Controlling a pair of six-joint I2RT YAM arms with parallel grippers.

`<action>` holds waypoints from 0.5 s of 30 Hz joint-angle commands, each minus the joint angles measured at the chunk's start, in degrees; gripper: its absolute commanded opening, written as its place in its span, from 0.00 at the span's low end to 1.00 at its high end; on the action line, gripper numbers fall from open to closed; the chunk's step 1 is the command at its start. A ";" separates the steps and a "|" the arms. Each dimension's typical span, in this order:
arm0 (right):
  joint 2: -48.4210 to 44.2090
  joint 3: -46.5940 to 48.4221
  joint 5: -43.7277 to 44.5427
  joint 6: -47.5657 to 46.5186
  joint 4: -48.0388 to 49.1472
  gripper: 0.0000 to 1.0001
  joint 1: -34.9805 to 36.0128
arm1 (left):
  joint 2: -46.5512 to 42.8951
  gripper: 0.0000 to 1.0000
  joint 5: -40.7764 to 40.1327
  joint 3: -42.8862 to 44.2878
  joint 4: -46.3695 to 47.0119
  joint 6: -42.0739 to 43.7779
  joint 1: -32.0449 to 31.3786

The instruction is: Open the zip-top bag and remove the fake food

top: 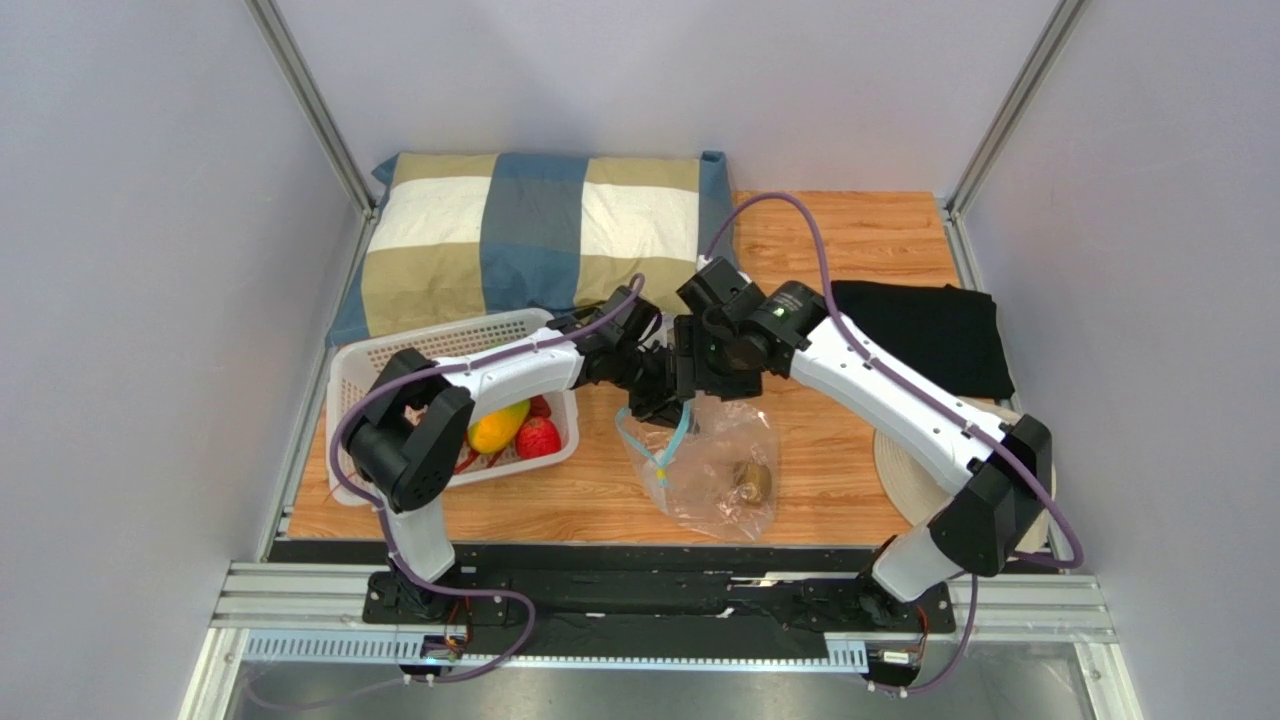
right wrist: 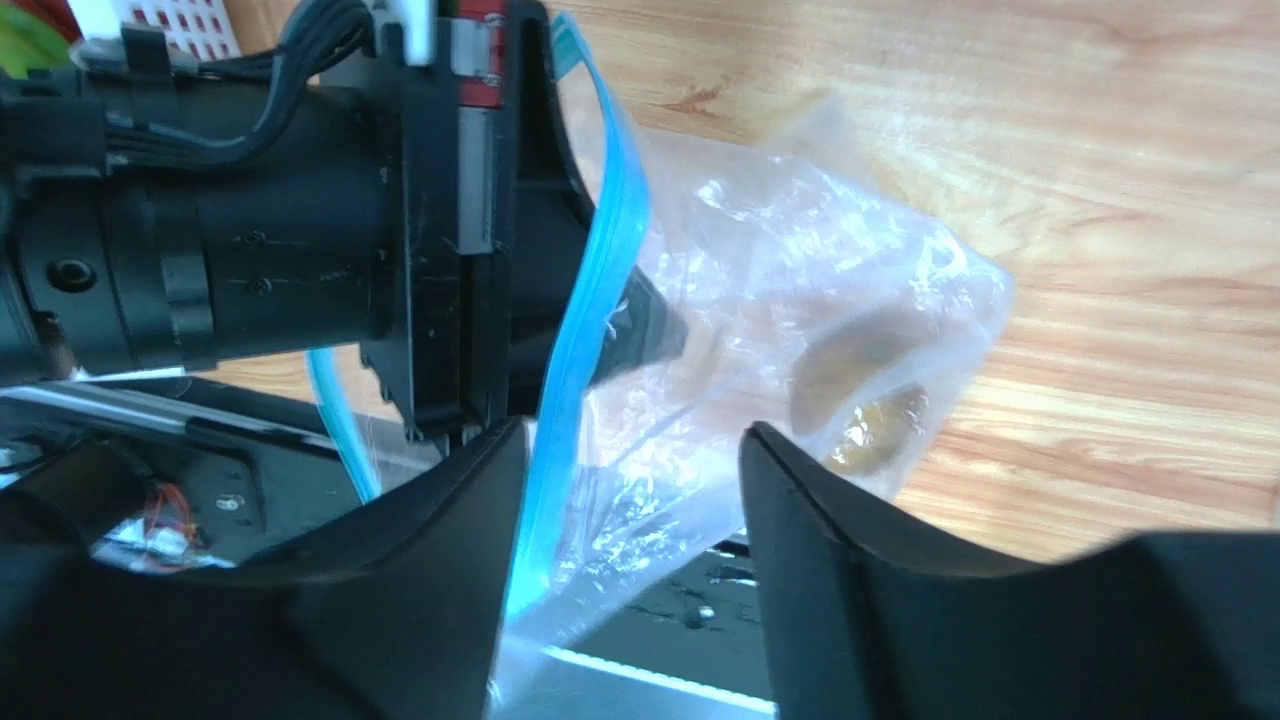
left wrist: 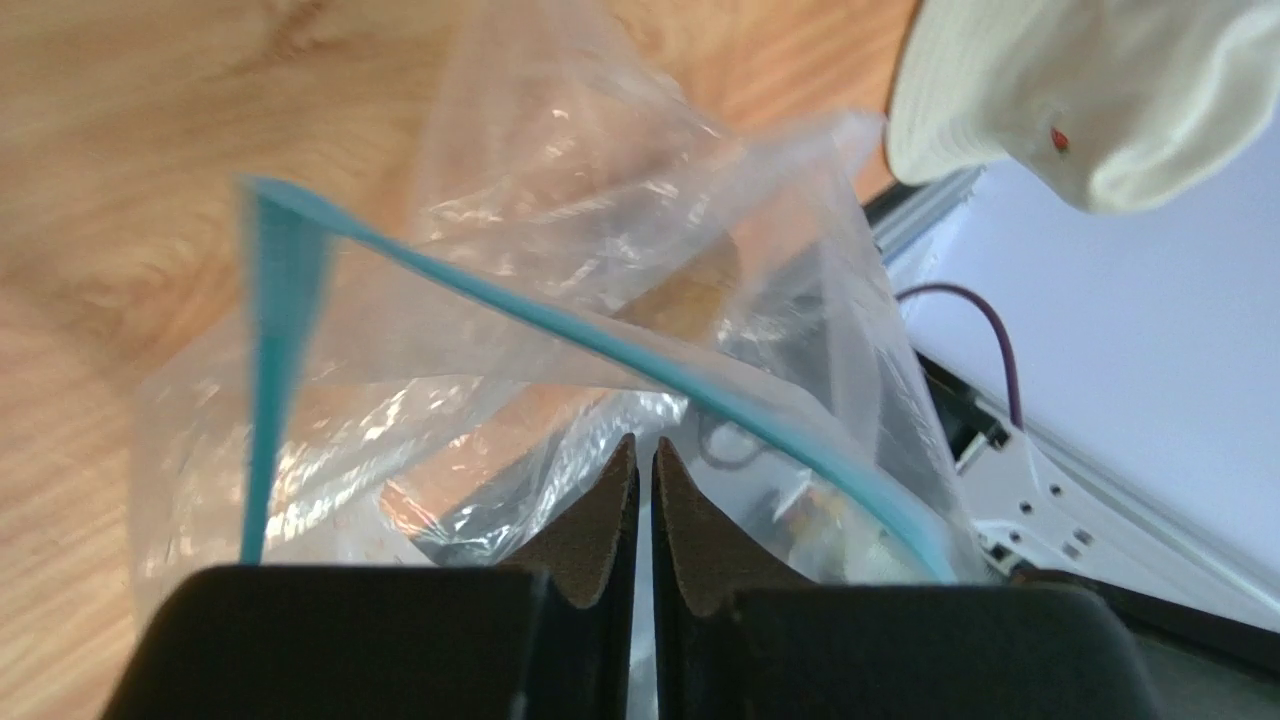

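Observation:
The clear zip-top bag (top: pixel 714 473) hangs down to the wooden table, its light blue zipper strip (right wrist: pixel 601 270) spread open. A small brownish-yellow fake food piece (top: pixel 748 482) lies inside it, also seen in the right wrist view (right wrist: pixel 872 420). My left gripper (left wrist: pixel 646 465) is shut, its fingertips inside the bag's open mouth. My right gripper (right wrist: pixel 631 432) is open, its jaws standing on either side of one zipper edge. A yellow-orange mango (top: pixel 496 428) and a red strawberry (top: pixel 538 438) lie in the basket.
The white perforated basket (top: pixel 436 338) stands at the left. A striped pillow (top: pixel 526 225) lies at the back, and a black cloth (top: pixel 917 338) at the right. A cream round hat-like thing (left wrist: pixel 1097 90) sits at the right front under the right arm.

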 commanded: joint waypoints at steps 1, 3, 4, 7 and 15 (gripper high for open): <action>-9.46 -4.18 -11.18 3.20 6.27 0.67 -5.34 | 2.59 0.09 -2.47 -0.30 4.24 1.58 -0.98; -12.99 -7.07 -11.53 2.85 4.43 0.70 -8.69 | 3.12 0.09 -2.29 -0.39 4.24 2.45 -0.89; -16.06 -10.31 -11.79 2.58 3.72 0.70 -12.19 | 3.38 0.09 -2.12 -0.39 3.98 2.81 -0.89; -20.12 -18.91 -11.62 1.70 2.40 0.69 -19.57 | 3.56 0.09 -0.36 -1.44 5.37 3.25 -0.98; -22.43 -39.86 -19.98 2.58 9.34 0.43 -32.09 | 3.91 0.12 2.71 -3.73 8.90 3.34 -2.65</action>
